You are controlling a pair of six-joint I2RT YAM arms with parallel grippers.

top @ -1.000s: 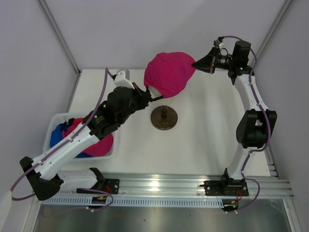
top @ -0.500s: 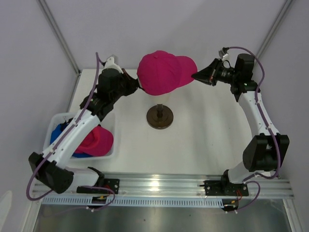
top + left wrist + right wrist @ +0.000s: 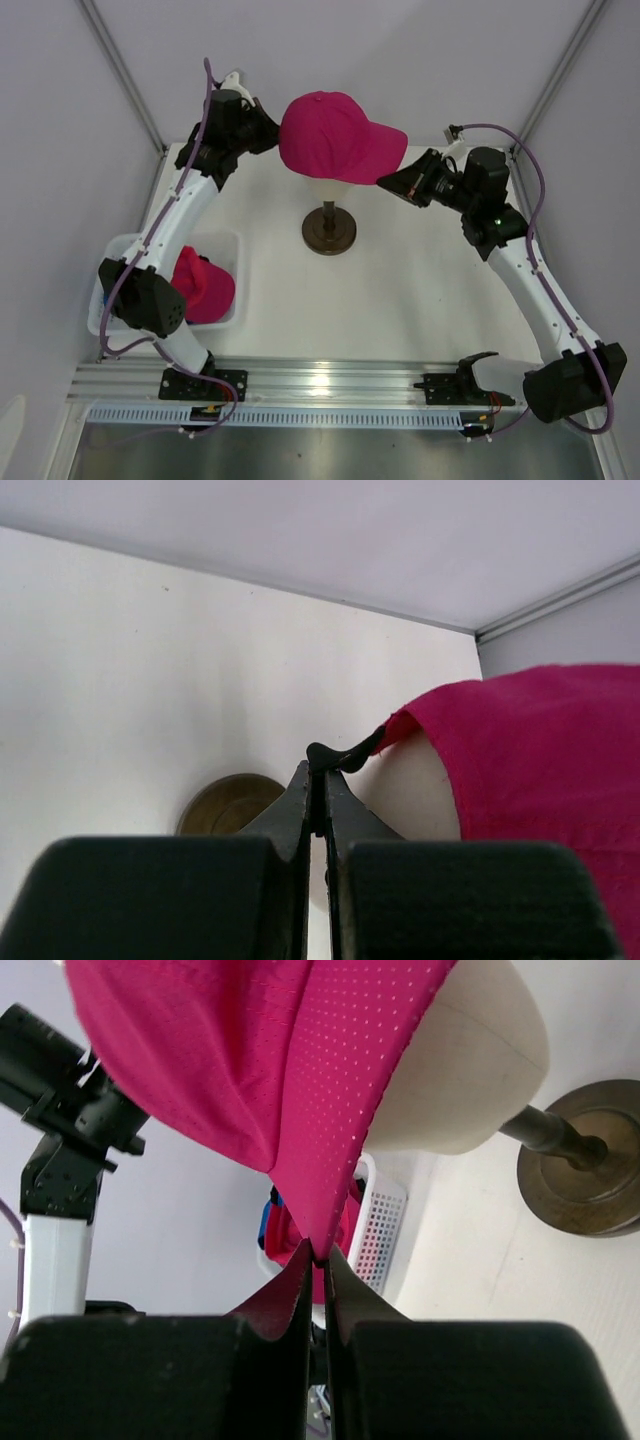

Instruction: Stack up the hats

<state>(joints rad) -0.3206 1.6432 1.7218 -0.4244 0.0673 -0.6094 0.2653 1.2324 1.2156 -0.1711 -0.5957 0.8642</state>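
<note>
A magenta hat (image 3: pixel 335 135) hangs stretched between both grippers, right over the cream mannequin head (image 3: pixel 330 186), which it mostly hides. My left gripper (image 3: pixel 274 140) is shut on the black strap at the hat's back (image 3: pixel 345 755). My right gripper (image 3: pixel 383 182) is shut on the edge of the hat's brim (image 3: pixel 330 1160). In the left wrist view the hat's fabric (image 3: pixel 540 760) drapes beside the head (image 3: pixel 410 790). A second magenta hat (image 3: pixel 205 285) lies in the white basket (image 3: pixel 112 262). A bit of blue hat (image 3: pixel 266 1222) shows in the basket too.
The mannequin head stands on a thin post with a round brown base (image 3: pixel 329 232) at the table's middle. The basket sits at the left edge, under the left arm's links. Grey walls close in the back and both sides.
Both arms have kept the magenta hat over the mannequin head. The left arm swung toward the back; the right arm moved toward the front. Both grips held.
</note>
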